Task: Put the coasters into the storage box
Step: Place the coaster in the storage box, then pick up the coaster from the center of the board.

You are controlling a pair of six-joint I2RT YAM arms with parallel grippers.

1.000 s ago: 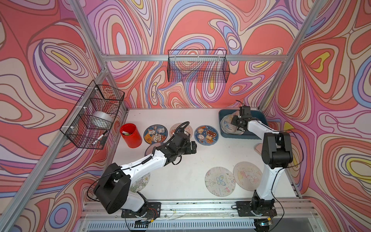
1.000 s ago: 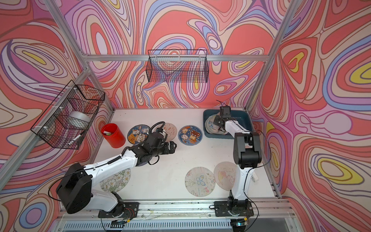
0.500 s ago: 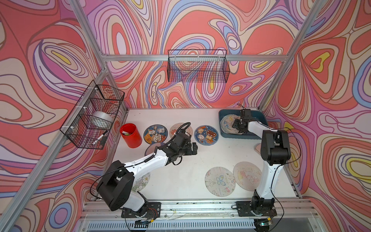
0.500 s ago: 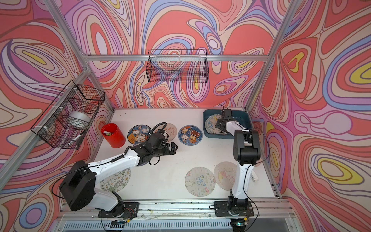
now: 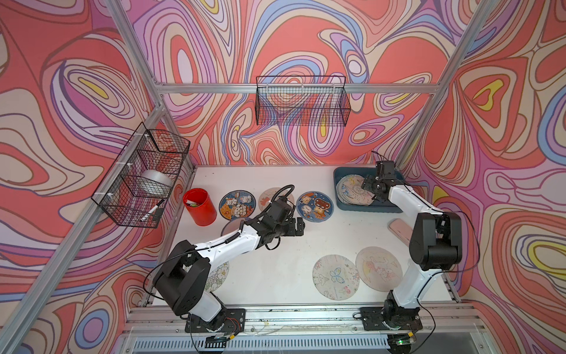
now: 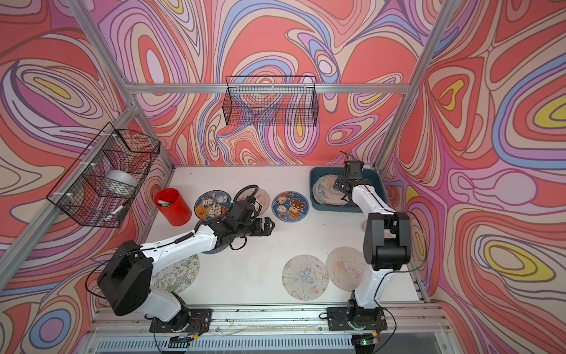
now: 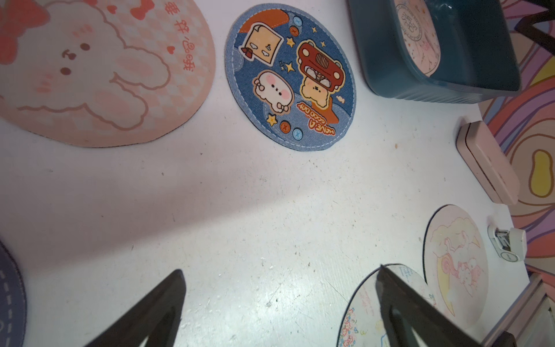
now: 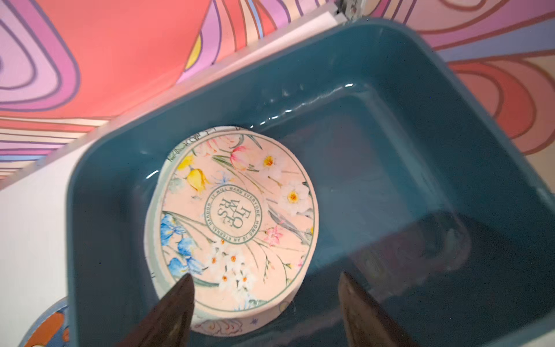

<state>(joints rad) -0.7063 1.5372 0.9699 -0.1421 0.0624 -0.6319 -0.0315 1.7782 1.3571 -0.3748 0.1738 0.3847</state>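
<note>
The right gripper (image 8: 265,282) hung over the storage box (image 8: 450,78), its 2 fingers (image 8: 177,303) spread wide and gripping nothing. Directly below and just ahead of those fingertips, a stack of coasters (image 8: 237,216) lay inside the box, a floral one on top.

Across the white table (image 7: 240,210), the left gripper (image 7: 280,270) hovered with its fingers (image 7: 156,309) fully parted, only bare tabletop between them. Ahead of its fingertips lay a blue bear coaster (image 7: 289,75), with a pink rabbit coaster (image 7: 99,69) just beside it and the box farther on. Off the outer side of 1 finger lay 2 pale coasters (image 7: 456,264), edges meeting, with a pink case (image 7: 486,162) beyond them.

In a top view, another blue coaster (image 5: 237,205) lay behind the left fingers, next to a red cup (image 5: 199,207).
</note>
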